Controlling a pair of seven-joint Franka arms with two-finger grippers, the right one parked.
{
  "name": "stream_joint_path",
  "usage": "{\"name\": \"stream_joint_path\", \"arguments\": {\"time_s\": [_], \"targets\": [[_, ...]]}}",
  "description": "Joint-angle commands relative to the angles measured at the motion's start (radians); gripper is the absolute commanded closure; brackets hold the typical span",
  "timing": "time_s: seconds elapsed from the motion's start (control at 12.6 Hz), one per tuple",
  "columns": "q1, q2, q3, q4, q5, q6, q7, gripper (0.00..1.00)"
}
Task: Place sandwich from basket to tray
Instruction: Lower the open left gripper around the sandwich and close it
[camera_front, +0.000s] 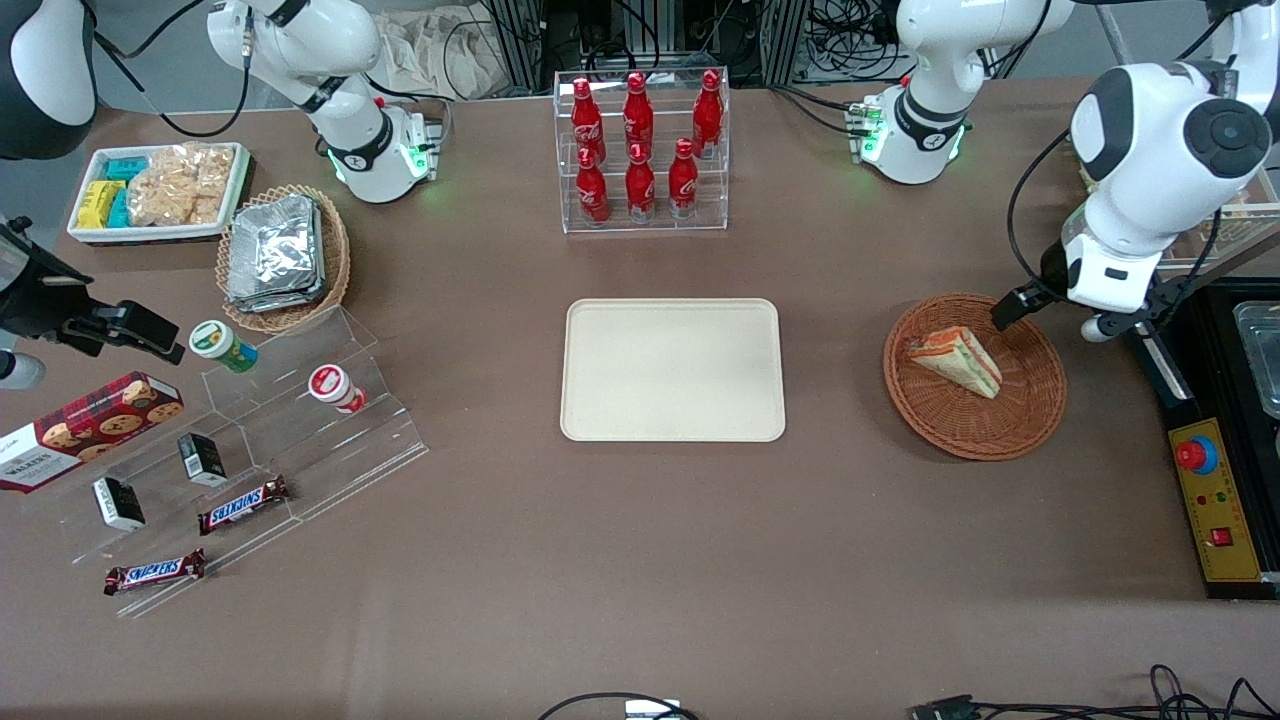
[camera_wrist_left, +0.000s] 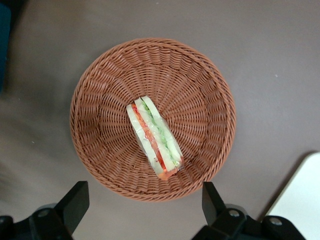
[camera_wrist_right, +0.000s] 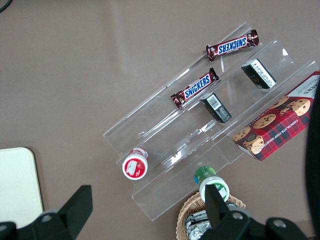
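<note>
The sandwich (camera_front: 958, 360) (camera_wrist_left: 155, 137), a wrapped wedge with green and red filling, lies in the round reddish-brown basket (camera_front: 975, 440) (camera_wrist_left: 100, 100) toward the working arm's end of the table. My gripper (camera_front: 1052, 318) (camera_wrist_left: 144, 202) hangs above the basket's rim, on the side farther from the front camera. It is open, with nothing between its black fingers (camera_wrist_left: 75, 200). The cream tray (camera_front: 672, 370) (camera_wrist_left: 302, 200) lies flat at the table's middle, beside the basket, with nothing on it.
A clear rack of red bottles (camera_front: 640, 150) stands farther from the front camera than the tray. A black control box with a red button (camera_front: 1197, 455) sits close beside the basket. A foil-packet basket (camera_front: 283, 255) and an acrylic snack stand (camera_front: 250, 440) lie toward the parked arm's end.
</note>
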Motion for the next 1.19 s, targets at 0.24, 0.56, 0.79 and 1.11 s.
{"name": "stream_joint_path", "arguments": {"time_s": [0.24, 0.56, 0.79, 1.11], "targets": [[0.002, 0.044, -0.003, -0.094, 0.002, 0.162, -0.171, 0.00], [-0.008, 0.107, -0.008, -0.141, 0.002, 0.287, -0.254, 0.00], [-0.011, 0.156, -0.010, -0.167, 0.002, 0.369, -0.303, 0.00], [-0.011, 0.202, -0.010, -0.215, 0.002, 0.475, -0.341, 0.00]]}}
